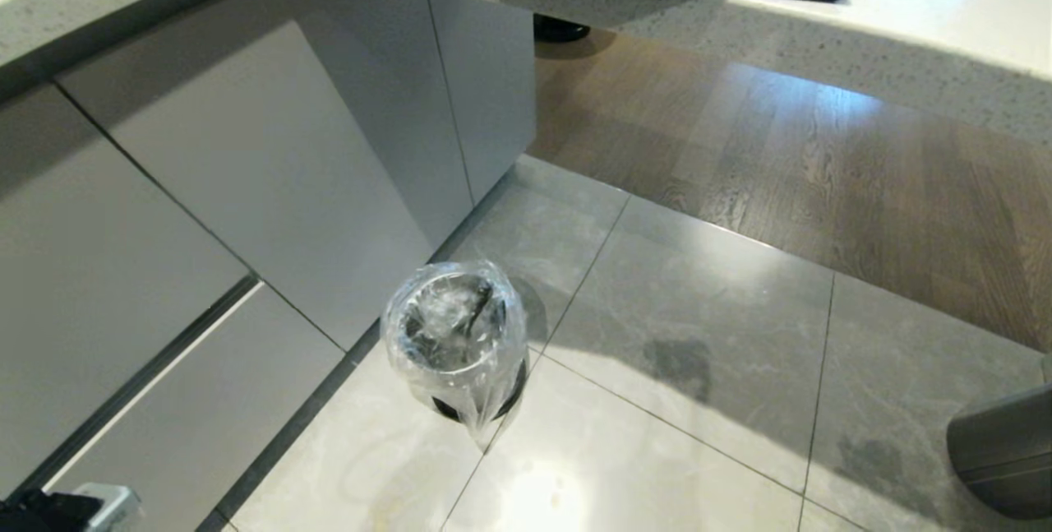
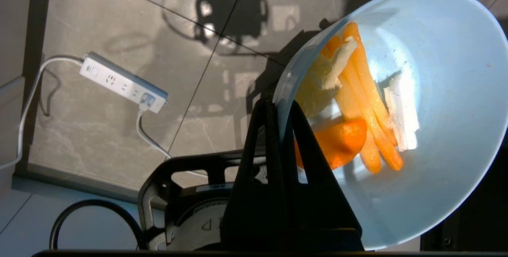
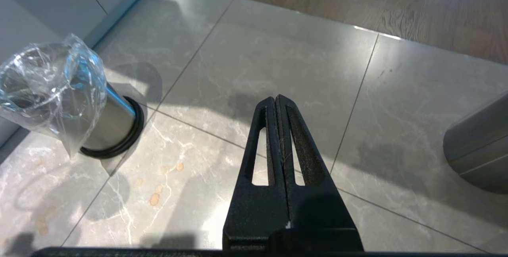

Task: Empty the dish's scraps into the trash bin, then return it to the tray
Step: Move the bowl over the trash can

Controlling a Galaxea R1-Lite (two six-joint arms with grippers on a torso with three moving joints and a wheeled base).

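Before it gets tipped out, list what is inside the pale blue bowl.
Inside the glossy pale blue round bowl lie orange carrot sticks, a thicker carrot chunk, a yellowish leafy bit and a white strip. The left gripper pinching the rim covers part of the chunk.

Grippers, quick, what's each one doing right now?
Left gripper: shut on the dish rim, scraps inside.
Right gripper: shut, holding nothing.

No text, label or number is readable anywhere.
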